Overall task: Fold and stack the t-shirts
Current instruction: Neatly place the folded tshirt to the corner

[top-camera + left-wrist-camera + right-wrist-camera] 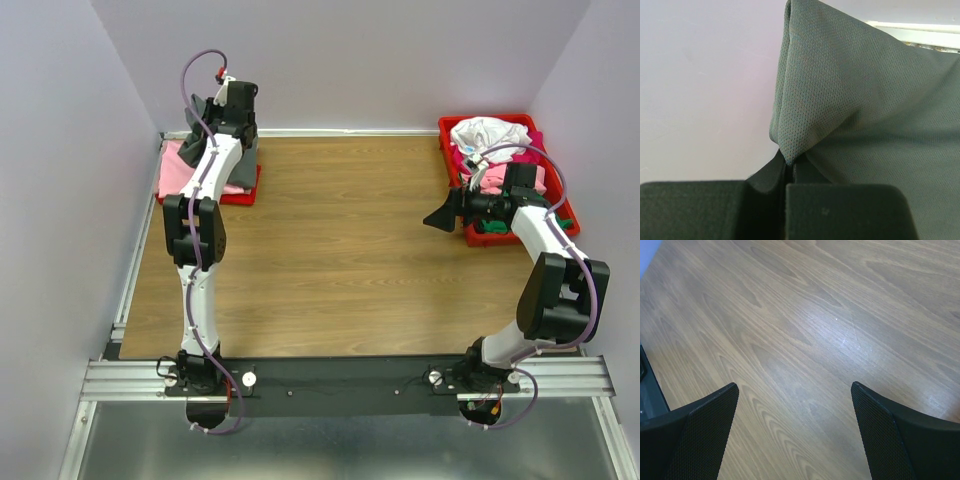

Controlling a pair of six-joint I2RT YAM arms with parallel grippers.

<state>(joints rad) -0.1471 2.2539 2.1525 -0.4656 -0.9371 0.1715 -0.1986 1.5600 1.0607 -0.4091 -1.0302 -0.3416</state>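
A fold of the dark grey t-shirt (865,100) is pinched between the jaws of my left gripper (789,166), which is shut on it; the mesh cloth fills about the right half of that wrist view. From above, the left gripper (207,110) hovers at the far left over a red tray (240,196), where more of the grey t-shirt (243,172) lies next to a pink t-shirt (178,168). My right gripper (794,387) stands open over bare wood with nothing between its fingers. From above, the right gripper (440,215) points left, just beside the right tray.
A second red tray (482,122) at the far right holds a crumpled white shirt (490,133), a pink one (497,180) and a green one (490,228). The wooden table (340,250) lies between the arms. Lilac walls close in on three sides.
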